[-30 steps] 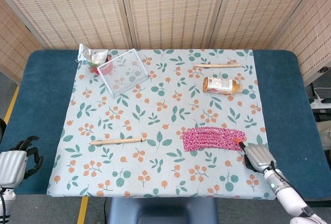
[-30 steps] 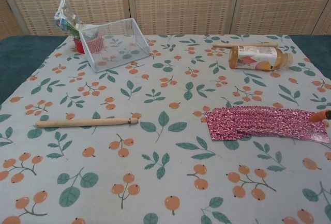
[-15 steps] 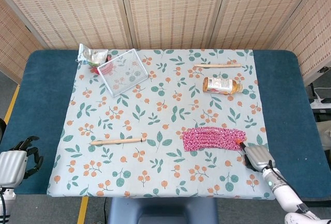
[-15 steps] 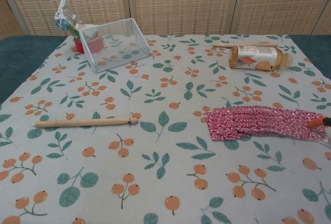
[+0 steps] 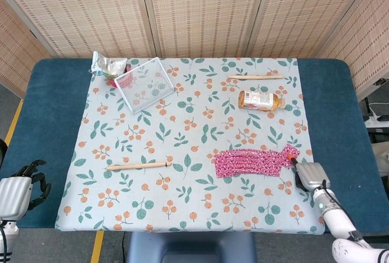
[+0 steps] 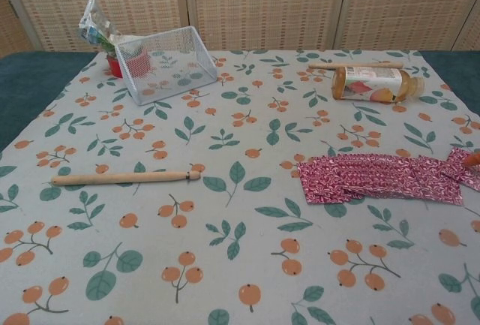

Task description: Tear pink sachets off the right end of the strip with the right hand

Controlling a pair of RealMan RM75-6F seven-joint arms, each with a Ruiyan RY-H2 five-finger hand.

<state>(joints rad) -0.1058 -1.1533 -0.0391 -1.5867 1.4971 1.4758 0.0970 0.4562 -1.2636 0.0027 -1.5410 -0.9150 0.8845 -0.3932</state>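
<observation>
A strip of pink sachets lies on the floral cloth at the front right, also seen in the chest view as the strip. Its rightmost sachet is drawn to the right, angled away from the rest. My right hand sits just right of it and pinches that end sachet with an orange-tipped finger; whether it has come fully off I cannot tell. Only that fingertip shows in the chest view. My left hand rests off the cloth at the front left, holding nothing.
A tipped wire basket and a foil bag sit at the back left. An orange bottle lies behind the strip, with a wooden stick beyond it. Another stick lies front left.
My right hand has moved to the right with the strip's end sachet, which now lies angled away from the strip. The left hand has not moved.
</observation>
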